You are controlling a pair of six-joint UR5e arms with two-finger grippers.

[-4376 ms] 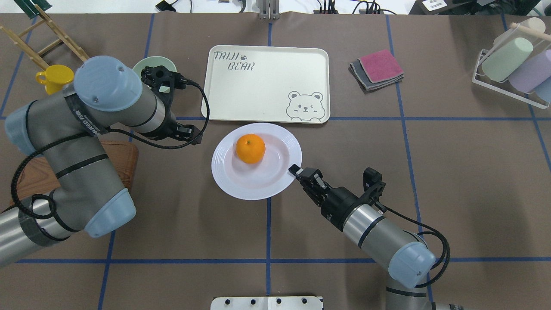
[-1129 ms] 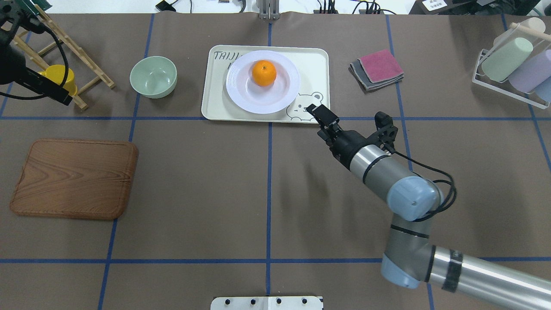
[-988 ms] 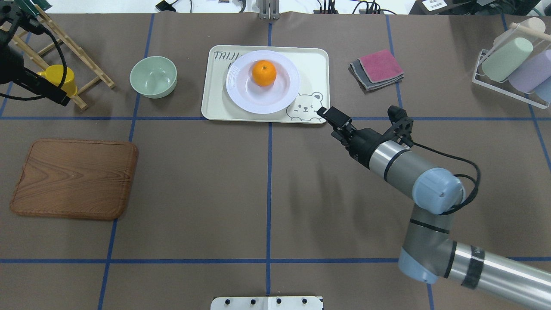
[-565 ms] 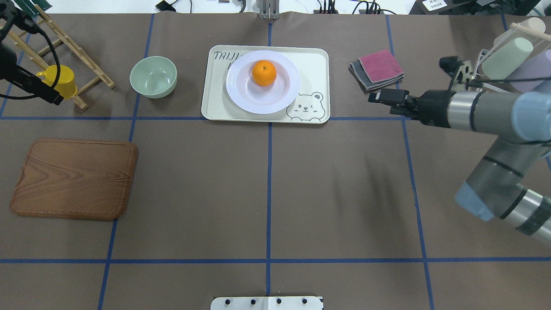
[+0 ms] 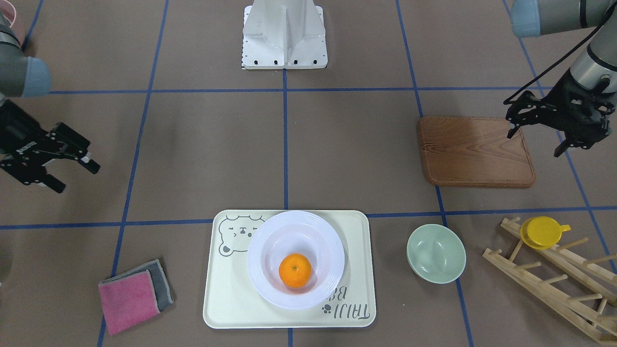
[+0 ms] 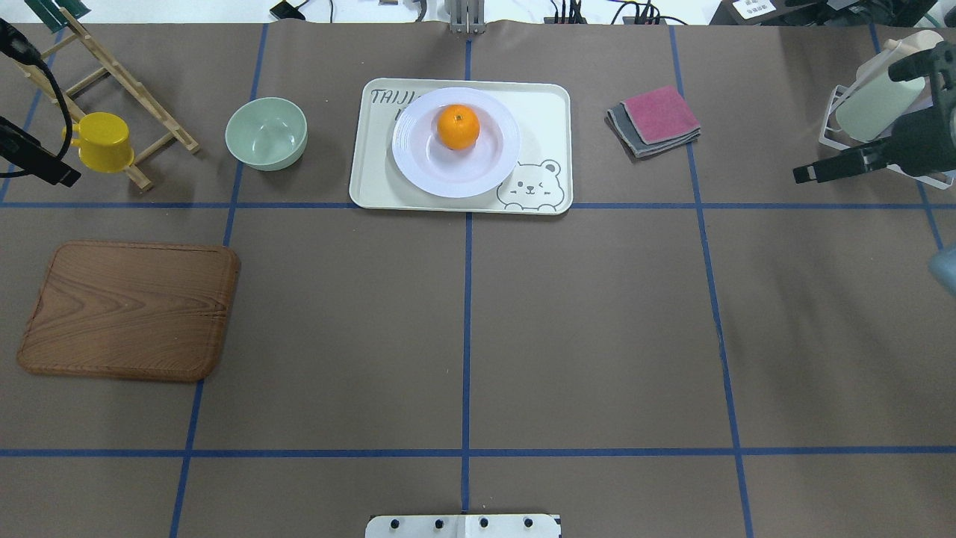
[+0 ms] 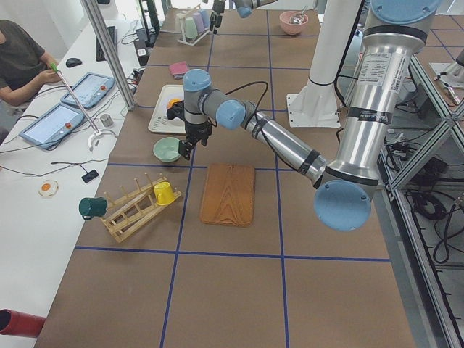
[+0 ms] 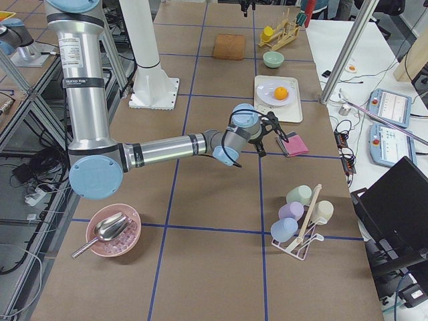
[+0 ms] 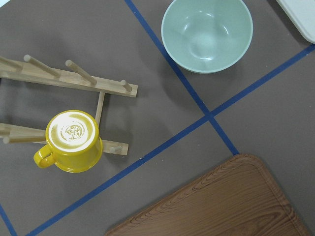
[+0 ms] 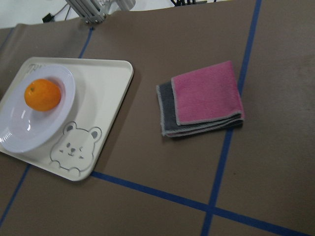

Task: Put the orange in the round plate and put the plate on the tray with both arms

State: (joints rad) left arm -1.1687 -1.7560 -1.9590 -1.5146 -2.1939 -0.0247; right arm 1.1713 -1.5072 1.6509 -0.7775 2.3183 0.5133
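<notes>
The orange point(image 6: 458, 126) lies in the sunken centre of the white round plate point(image 6: 409, 153). The plate rests on the cream bear tray point(image 6: 541, 112) at the far middle of the table. The front-facing view shows the same: orange point(image 5: 295, 270), plate point(image 5: 260, 262), tray point(image 5: 221, 299). My right gripper point(image 5: 73, 176) hangs open and empty far out to the right of the tray, beyond the cloths. Out to the left, over the far end of the wooden board, my left gripper point(image 5: 535, 143) is open and empty. The right wrist view holds the orange point(image 10: 43, 95) and tray point(image 10: 106, 93).
A pale-green bowl point(image 6: 267, 133) sits left of the tray. Beyond it a wooden rack point(image 6: 112, 71) carries a yellow cup point(image 6: 104, 141). The brown wooden board point(image 6: 131, 310) lies near left. Folded pink and grey cloths point(image 6: 655, 119) lie right of the tray, and a cup rack point(image 6: 885, 112) stands far right.
The plate with the orange went from the table onto the tray. The right gripper let go of the rim and swung away right. The left arm pulled back to the left edge.
</notes>
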